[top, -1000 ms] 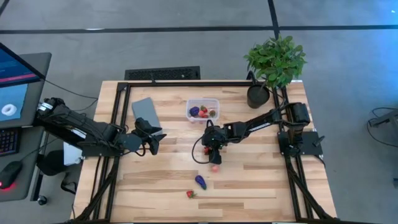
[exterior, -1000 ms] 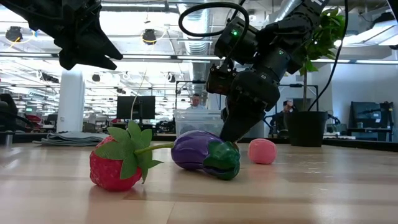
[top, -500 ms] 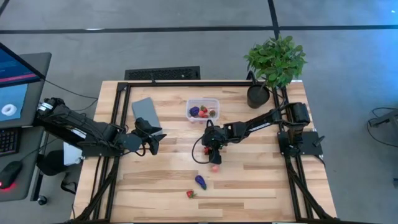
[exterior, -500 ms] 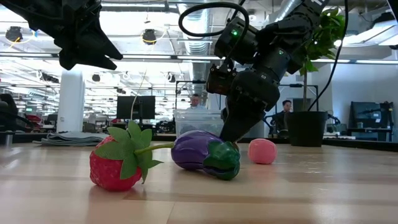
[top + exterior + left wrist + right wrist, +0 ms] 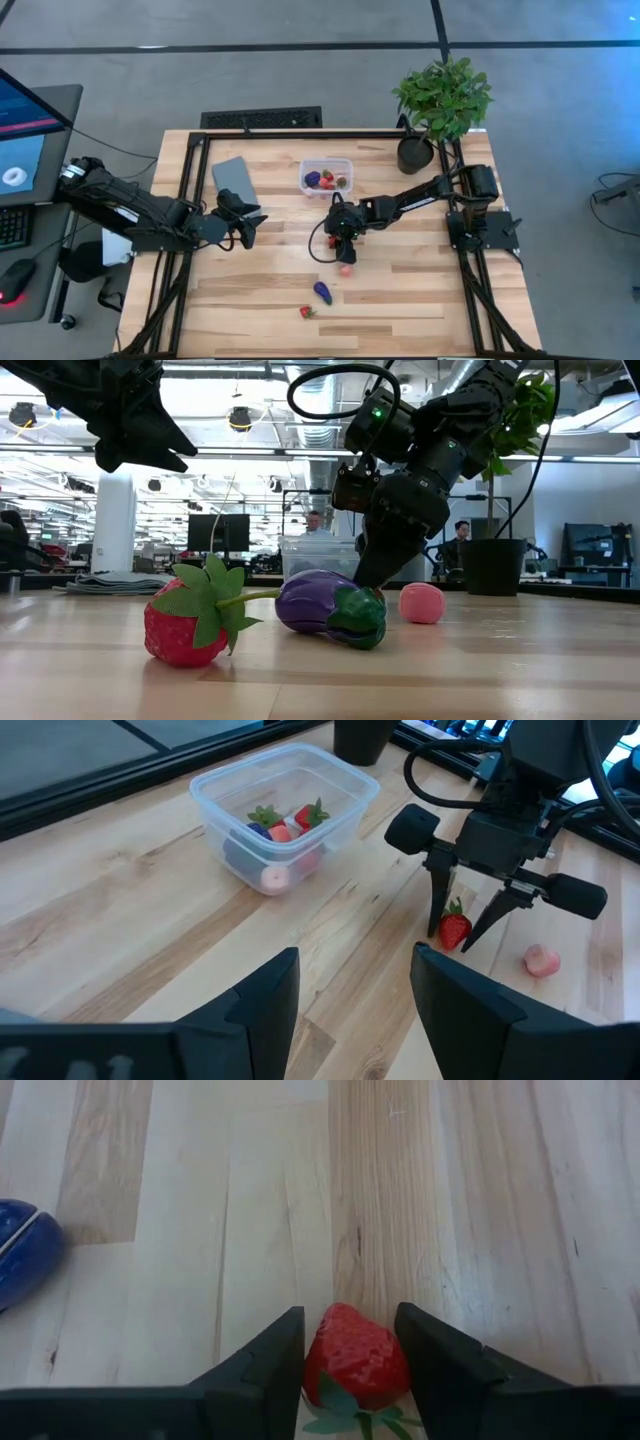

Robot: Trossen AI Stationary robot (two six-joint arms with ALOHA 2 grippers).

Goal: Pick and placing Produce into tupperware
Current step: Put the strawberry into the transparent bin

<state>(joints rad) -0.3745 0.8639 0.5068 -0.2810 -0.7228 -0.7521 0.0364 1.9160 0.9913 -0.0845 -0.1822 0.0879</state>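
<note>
My right gripper (image 5: 455, 938) stands mid-table, pointing down, shut on a red strawberry (image 5: 355, 1355) with a green top that sits on the wood. The clear tub (image 5: 326, 178) lies toward the far edge and holds a purple piece, strawberries and a pink piece (image 5: 272, 877). Loose on the table are a pink piece (image 5: 345, 269), a purple eggplant (image 5: 322, 291) and another strawberry (image 5: 307, 312) near the near edge. My left gripper (image 5: 250, 228) hovers open, left of centre. In the low view the eggplant (image 5: 330, 608) hides the held strawberry. My right gripper pinches the strawberry by its red body (image 5: 350, 1342), one finger (image 5: 272, 1370) on each side, coming from above and pointing down. The fruit fills the gap between the fingers. Its underside rests on the table, with the green top toward the wrist.
A folded grey cloth (image 5: 236, 180) lies left of the tub. A potted plant (image 5: 443, 95) stands at the far right corner. Black rails frame the table's edges. Bare wood stretches between the tub and my right gripper. People and monitors show in the room beyond.
</note>
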